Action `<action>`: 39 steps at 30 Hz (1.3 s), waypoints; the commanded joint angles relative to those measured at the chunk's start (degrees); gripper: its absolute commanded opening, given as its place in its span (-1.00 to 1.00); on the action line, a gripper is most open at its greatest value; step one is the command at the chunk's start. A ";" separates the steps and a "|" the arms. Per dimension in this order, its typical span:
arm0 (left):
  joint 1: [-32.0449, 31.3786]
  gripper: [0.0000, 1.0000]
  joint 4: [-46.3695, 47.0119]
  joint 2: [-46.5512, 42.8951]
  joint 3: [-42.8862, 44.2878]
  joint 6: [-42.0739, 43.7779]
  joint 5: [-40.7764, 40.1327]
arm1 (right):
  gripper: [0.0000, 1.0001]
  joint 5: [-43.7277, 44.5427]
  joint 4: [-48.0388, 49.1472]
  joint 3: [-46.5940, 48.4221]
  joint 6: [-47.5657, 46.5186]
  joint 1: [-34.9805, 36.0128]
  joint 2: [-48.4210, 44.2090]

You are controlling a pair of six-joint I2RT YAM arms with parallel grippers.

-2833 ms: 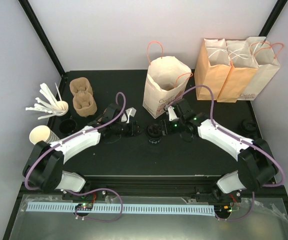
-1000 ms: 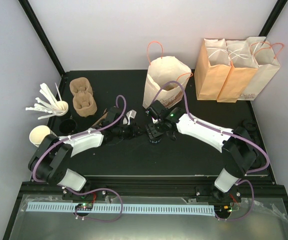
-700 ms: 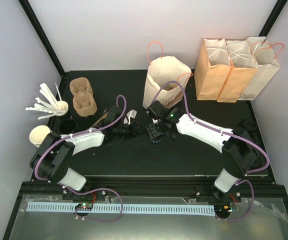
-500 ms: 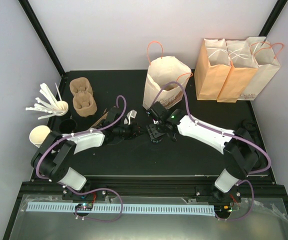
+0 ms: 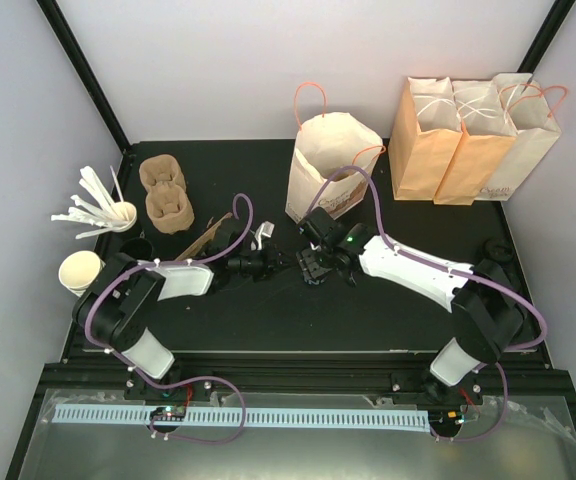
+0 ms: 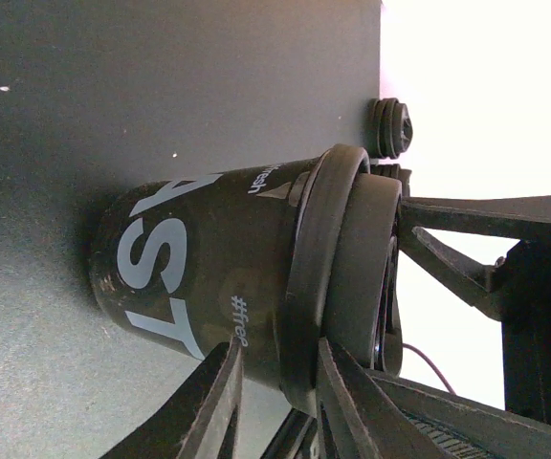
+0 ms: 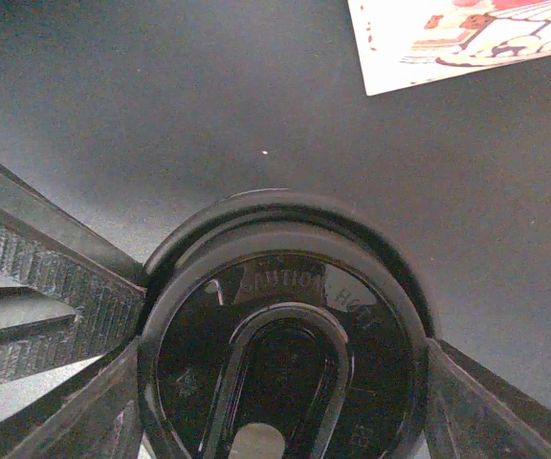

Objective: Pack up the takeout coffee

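Seen from overhead, two white robot arms meet at the middle of a black table (image 5: 268, 320). In the last few seconds the right arm has swung left, from beside the takeout coffee (image 6: 209, 277) to directly over it. The left arm has stretched in toward it from the other side.

The right hand (image 5: 313, 268) now straddles the cup's round black lid (image 7: 285, 363), with a finger against each side. This looks like a grip (though the cup stands on the table, not yet lifted). The left hand (image 5: 273, 262) has its fingers almost together with a thin gap, holding nothing, and its tips sit right at the lid's rim.

The pickup is not yet done. The open paper bag (image 5: 330, 165) stands just behind the cup.
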 commanded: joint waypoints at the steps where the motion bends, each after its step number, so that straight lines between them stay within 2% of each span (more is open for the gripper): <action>1: -0.79 -0.51 9.68 1.81 0.36 -4.01 4.16 | 0.36 -5.31 -0.93 -3.20 0.19 0.87 2.17; 12: -0.77 -0.55 11.43 4.62 0.45 -4.95 3.45 | 0.35 -6.53 -2.36 -2.43 -1.05 0.84 3.60; 27: -0.77 -0.57 -4.25 5.68 2.00 3.39 -1.58 | 0.30 -9.98 -5.28 -2.49 -2.61 0.05 3.75; 35: -0.77 -0.58 -7.04 6.90 1.47 4.71 -2.20 | 0.28 -11.54 -8.24 -1.38 -4.47 -1.28 4.87; 39: -0.46 -0.49 -7.28 2.49 1.10 5.41 -2.30 | 0.25 -11.34 -8.96 -1.42 -4.97 -1.28 3.96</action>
